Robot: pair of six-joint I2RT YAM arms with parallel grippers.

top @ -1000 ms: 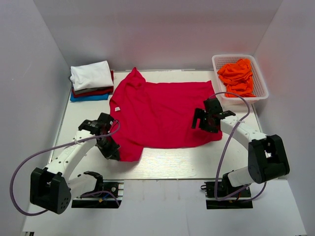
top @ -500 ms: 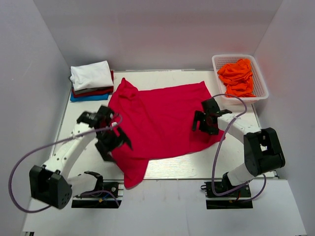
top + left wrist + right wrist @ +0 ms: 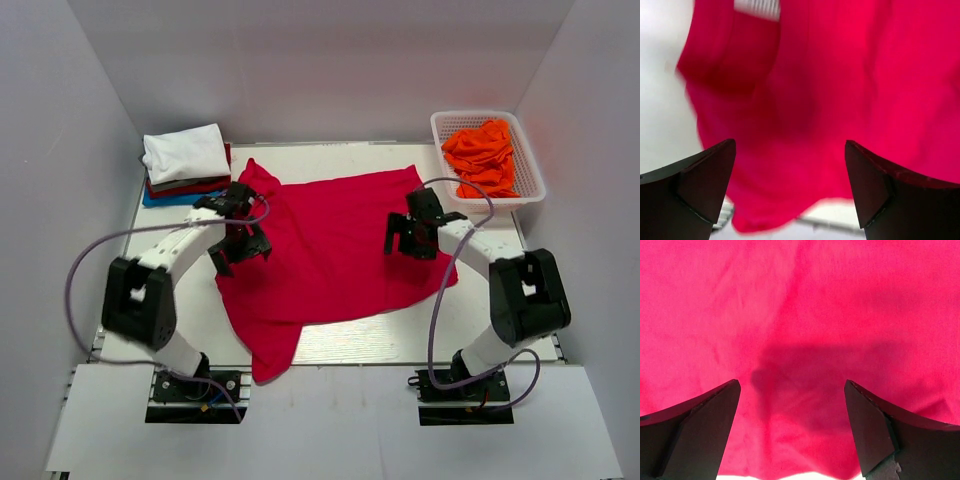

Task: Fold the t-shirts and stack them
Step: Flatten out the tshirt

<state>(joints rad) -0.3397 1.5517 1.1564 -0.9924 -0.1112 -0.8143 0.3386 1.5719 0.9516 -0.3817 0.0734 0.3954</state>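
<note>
Both arms' jaws hang apart over the crimson t-shirt (image 3: pixel 330 250), lying rumpled and skewed on the bench (image 3: pixel 400 340). A neat fold likely calls for squaring and flattening it first.

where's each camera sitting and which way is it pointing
Top external: above and behind the bases, looking down at table, red t-shirt, folded stack, basket; both arms whole.
Left wrist: on the left arm, facing the shirt's edge and white label; left jaws open.
Right wrist: close over red cloth; right jaws open.
All three share the red t-shirt.
</note>
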